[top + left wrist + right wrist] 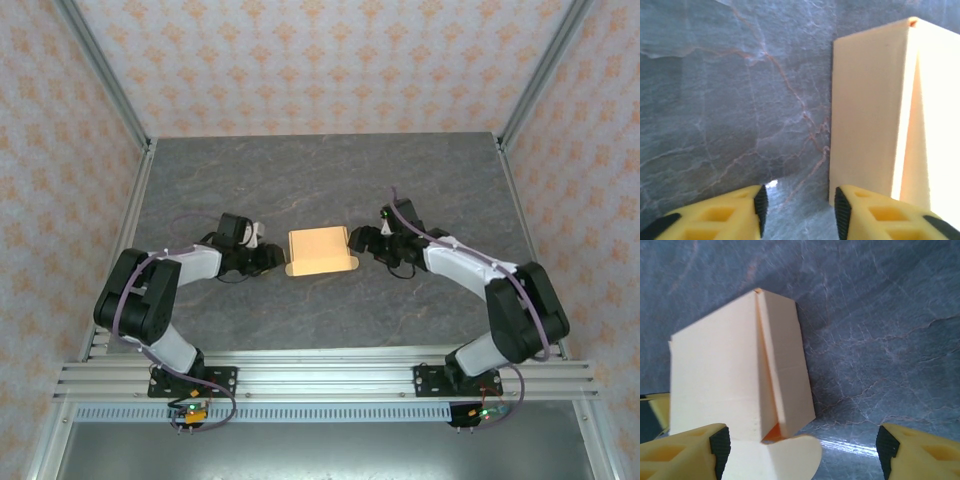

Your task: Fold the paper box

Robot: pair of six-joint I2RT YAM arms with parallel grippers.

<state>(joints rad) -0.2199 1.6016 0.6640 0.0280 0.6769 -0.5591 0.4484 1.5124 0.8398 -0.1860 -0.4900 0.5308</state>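
Note:
The paper box [319, 250] lies folded on the grey table between the two arms, light orange-tan, with a small flap sticking out at its near right corner. My left gripper [277, 259] is at the box's left edge. In the left wrist view it [799, 204] is open over bare table, and the box [870, 115] rises just ahead of its right finger [875, 215]. My right gripper [356, 243] is at the box's right end. In the right wrist view it [802, 442] stands wide open, and the box [720, 375] and its rounded flap [785, 457] reach in beside its left finger [690, 450].
The dark marbled tabletop [320, 180] extends around the box. Metal frame posts [105, 75] and patterned walls enclose the back and sides. An aluminium rail [320, 378] runs along the near edge, where the arm bases sit.

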